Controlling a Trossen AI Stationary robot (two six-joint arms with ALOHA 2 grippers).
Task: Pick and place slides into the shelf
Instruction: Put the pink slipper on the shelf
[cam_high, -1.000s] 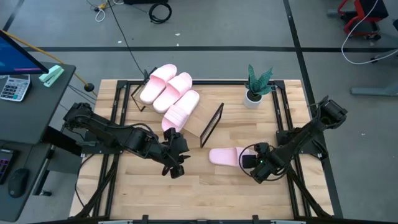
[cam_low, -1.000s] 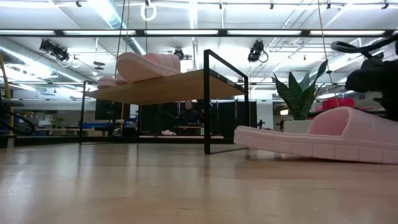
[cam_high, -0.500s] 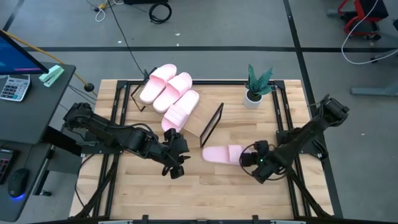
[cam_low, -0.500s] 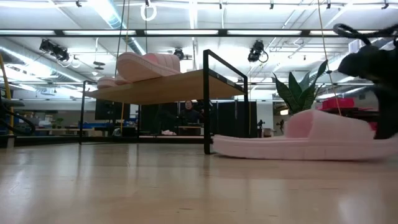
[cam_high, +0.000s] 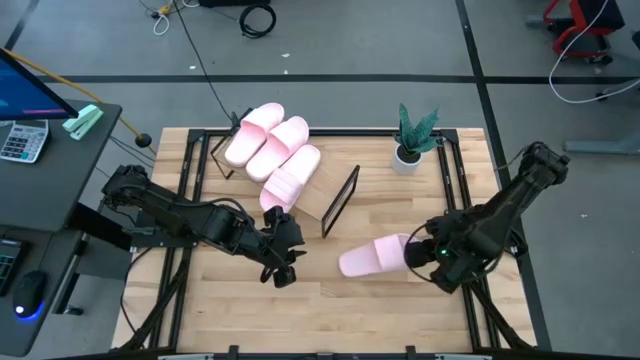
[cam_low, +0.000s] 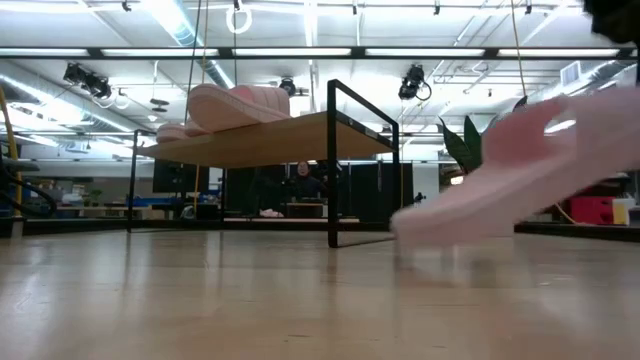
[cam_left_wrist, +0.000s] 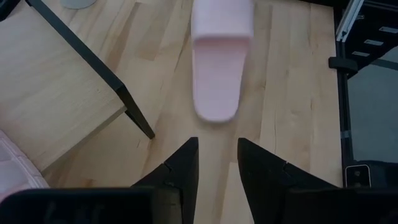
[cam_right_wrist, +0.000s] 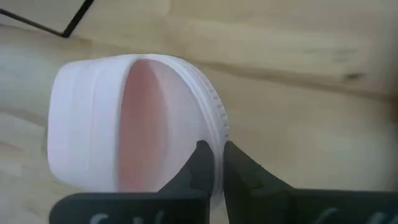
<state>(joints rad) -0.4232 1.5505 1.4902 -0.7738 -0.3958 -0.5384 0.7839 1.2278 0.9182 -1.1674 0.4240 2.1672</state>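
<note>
One slide (cam_right_wrist: 130, 124) pinched by right hand (cam_right_wrist: 214, 163); low view shows it tilted.

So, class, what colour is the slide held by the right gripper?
Pale pink; the slide in the right gripper shows best in the right wrist view.

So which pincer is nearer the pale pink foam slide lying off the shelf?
Right. The right pincer is shut on that pale pink foam slide at one end, tilting it up. The left pincer hovers apart from it, across bare tabletop, beside the wooden shelf.
</note>
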